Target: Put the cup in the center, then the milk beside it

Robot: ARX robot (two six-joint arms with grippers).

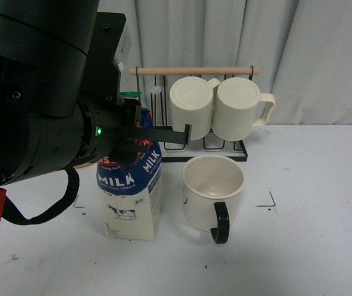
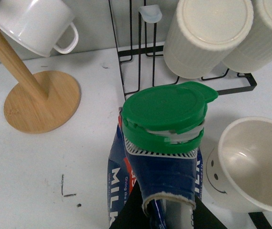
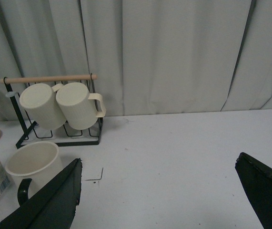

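Two task things stand upright on the white worktop [image 1: 311, 246]. The wide cream mug with the black C-shaped handle [image 1: 212, 191] sits about midway across it, handle turned toward the robot; the tall blue-and-cream milk carton [image 1: 130, 191] stands just beside that mug on the robot's left, apart from it by a narrow gap; its long axis runs straight up. The left gripper [image 1: 146, 132] sits at the carton's top, so the carton lies directly beneath the jaws, which appear pressed onto its folded crest; the left arm is by far the nearer. The right gripper [image 3: 158, 181] hangs well off to the mug's right, jaws spread wide and holding nothing. Placement looks nearly finished; the next move, I judge, is letting go and lifting clear without tipping the carton toward the mug. The left wrist view best shows the green cap [image 2: 166, 112], the mug's smiley face [image 2: 214, 174] and a small white cup [image 2: 35, 24] on a wooden stand [image 2: 40, 102]; the front view alone shows the carton's base flat on the worktop; behind the mug hang two ribbed cream mugs [image 1: 191, 108] on a black wire rack [image 1: 163, 114].
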